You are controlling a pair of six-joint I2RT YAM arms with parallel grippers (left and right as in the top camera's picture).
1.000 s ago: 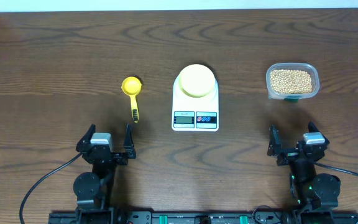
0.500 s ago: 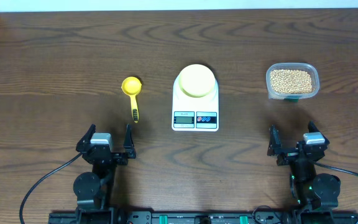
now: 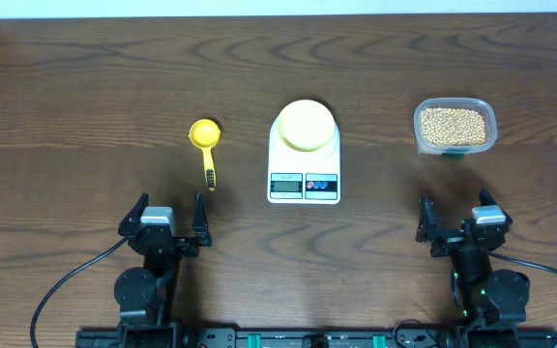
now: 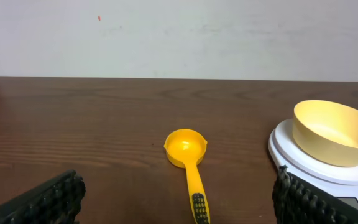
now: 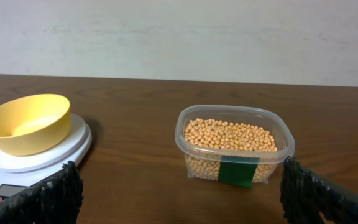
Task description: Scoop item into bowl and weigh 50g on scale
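A pale yellow bowl (image 3: 305, 125) sits empty on the white scale (image 3: 304, 184) at the table's middle; it also shows in the left wrist view as the bowl (image 4: 334, 132) on the scale (image 4: 303, 162). The item, small tan beans (image 3: 453, 125), fills a clear tub (image 3: 486, 135) to the right, seen close as beans (image 5: 232, 134). A yellow scoop (image 3: 206, 145) lies left of the scale, bowl end away from me. My left gripper (image 3: 170, 218) stands open just short of the scoop's handle (image 4: 196, 199). Open too, my right gripper (image 3: 457, 215) waits near the front edge, well short of the tub (image 5: 235, 171).
Dark wooden tabletop (image 3: 85, 97) runs wide around everything. A pale wall (image 4: 179, 37) rises behind the far edge. The arm bases and cables (image 3: 66, 290) sit at the near edge.
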